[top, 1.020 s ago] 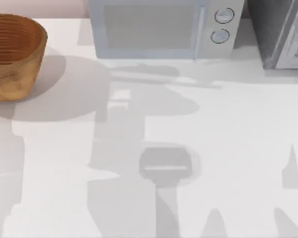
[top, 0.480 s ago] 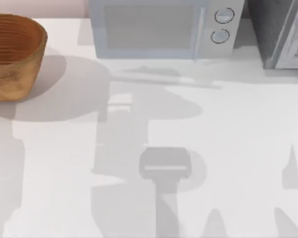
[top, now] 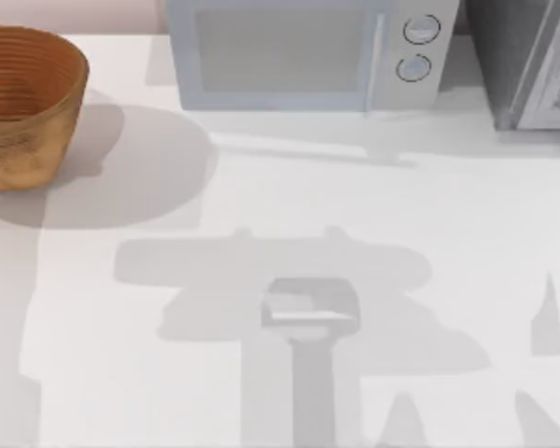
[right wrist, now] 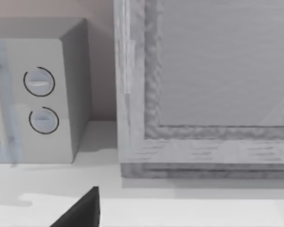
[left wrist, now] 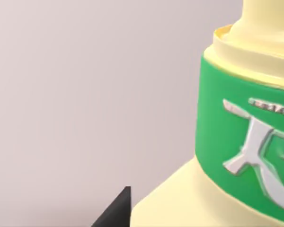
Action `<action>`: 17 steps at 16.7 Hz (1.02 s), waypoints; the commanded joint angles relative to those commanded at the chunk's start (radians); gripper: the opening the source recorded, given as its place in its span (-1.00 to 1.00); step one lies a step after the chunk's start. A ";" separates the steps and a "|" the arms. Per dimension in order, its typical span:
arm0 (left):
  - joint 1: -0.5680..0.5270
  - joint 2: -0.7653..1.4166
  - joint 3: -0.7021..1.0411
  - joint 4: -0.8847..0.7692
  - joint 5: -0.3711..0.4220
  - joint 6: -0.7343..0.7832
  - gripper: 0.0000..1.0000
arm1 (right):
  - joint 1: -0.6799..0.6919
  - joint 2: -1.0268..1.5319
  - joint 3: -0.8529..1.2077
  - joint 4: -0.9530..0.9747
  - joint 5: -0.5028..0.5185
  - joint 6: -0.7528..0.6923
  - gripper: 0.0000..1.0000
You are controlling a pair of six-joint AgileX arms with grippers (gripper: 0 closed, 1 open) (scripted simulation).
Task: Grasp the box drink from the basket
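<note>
Judging from the left wrist view, the box drink [left wrist: 236,142] sits right against the left gripper, likely lifted clear of the basket [top: 28,103]; I cannot tell how that gripper stands; the right arm idles facing the microwave [right wrist: 38,94].

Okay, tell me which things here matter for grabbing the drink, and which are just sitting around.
Part of the job:
- pale yellow drink carton with a green band, very close to the left wrist camera
- round brown woven wicker basket, far left of the table

Just sitting around:
- pale grey microwave with two round knobs, at the back
- grey framed cabinet, back right
- white table
</note>
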 joint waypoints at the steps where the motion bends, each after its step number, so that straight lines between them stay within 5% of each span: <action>1: -0.008 -0.099 -0.056 -0.028 -0.010 0.000 -1.00 | 0.000 0.000 0.000 0.000 0.000 0.000 1.00; 10: -0.091 -0.958 -0.593 -0.298 -0.098 -0.006 -1.00 | 0.000 0.000 0.000 0.000 0.000 0.000 1.00; 17: -0.117 -1.161 -0.766 -0.387 -0.126 -0.008 -1.00 | 0.000 0.000 0.000 0.000 0.000 0.000 1.00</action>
